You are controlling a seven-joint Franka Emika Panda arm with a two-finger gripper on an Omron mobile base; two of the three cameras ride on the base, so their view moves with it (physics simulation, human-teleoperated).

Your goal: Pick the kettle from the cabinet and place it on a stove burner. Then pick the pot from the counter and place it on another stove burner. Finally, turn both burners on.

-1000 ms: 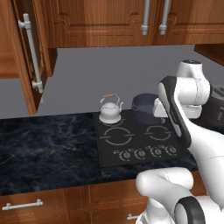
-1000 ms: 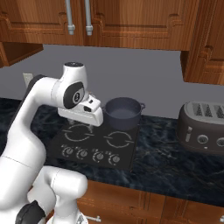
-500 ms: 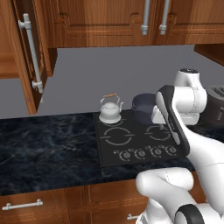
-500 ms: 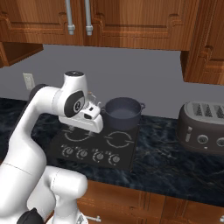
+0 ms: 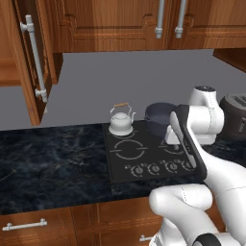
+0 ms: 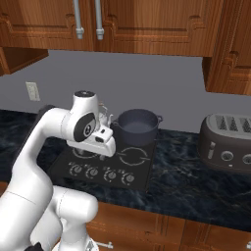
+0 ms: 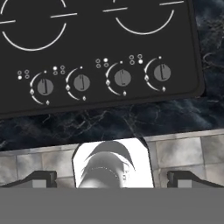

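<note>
The silver kettle (image 5: 120, 123) stands on the back left stove burner of the black cooktop (image 5: 144, 169). On the back right burner sits the dark grey pot (image 5: 160, 117) (image 6: 136, 126). My gripper (image 7: 112, 177) hangs open and empty above the cooktop's front edge, looking down on the row of knobs (image 7: 81, 82) and the two bare front burners (image 7: 33, 30). Its dark fingertips (image 7: 41, 177) stand wide apart. In the right base view the hand (image 6: 104, 146) hovers over the left front burner, in front of the pot. The cabinet (image 5: 33, 62) door stands open at upper left.
A dark toaster (image 6: 229, 142) stands on the black marble counter (image 5: 48, 163) to the right of the cooktop. Closed wall cupboards with silver bar handles (image 5: 160, 19) hang above. Wooden drawers (image 5: 29, 225) run below the counter.
The hand has come down almost straight and is still well above the cooktop's front edge. Kettle and pot have not moved.
</note>
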